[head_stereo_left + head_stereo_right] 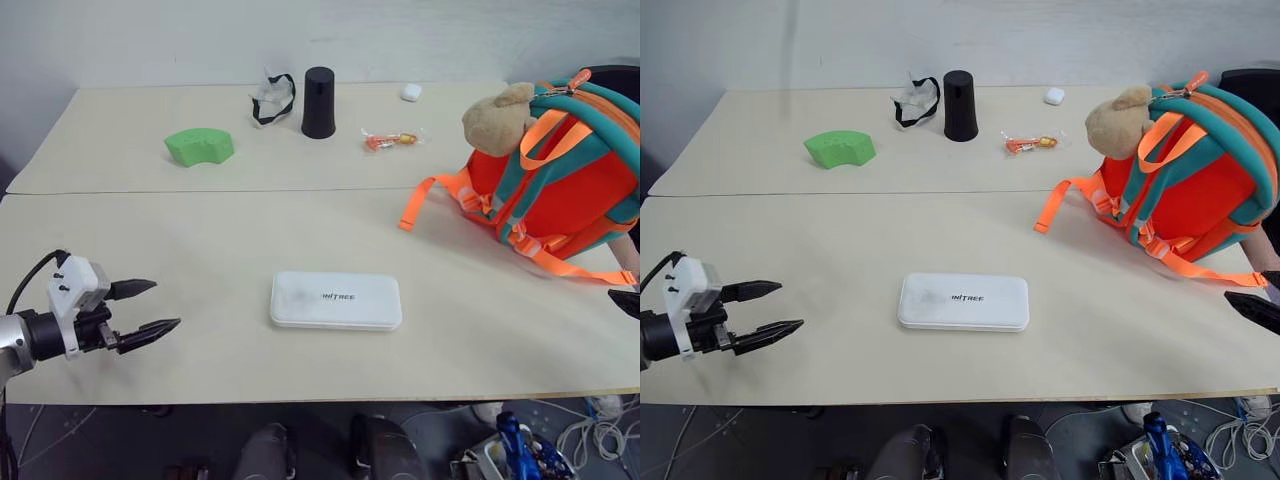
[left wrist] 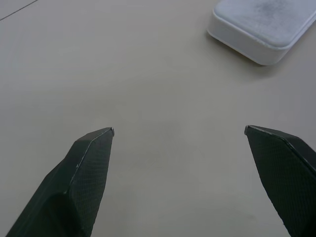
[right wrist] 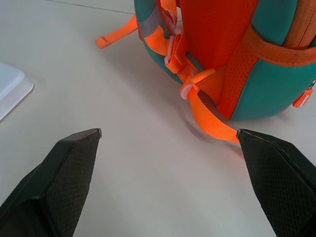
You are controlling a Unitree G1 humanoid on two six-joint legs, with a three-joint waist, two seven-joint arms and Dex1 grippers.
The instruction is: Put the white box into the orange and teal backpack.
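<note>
Left gripper (image 1: 146, 308) lower left, fingers spread wide, empty — aimed right | right gripper (image 3: 168, 136) wide open, empty | white box (image 1: 336, 300) — flat, rounded corners, lower centre | orange and teal backpack (image 1: 585, 180) upright, right edge

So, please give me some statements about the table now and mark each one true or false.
1. The box lies flat on the table. True.
2. The left claw holds the box. False: it is open, apart from the box.
3. The backpack stands at the robot's right. True.
4. The box is inside the backpack. False: it is on the table.
5. The right claw is open. True.
</note>
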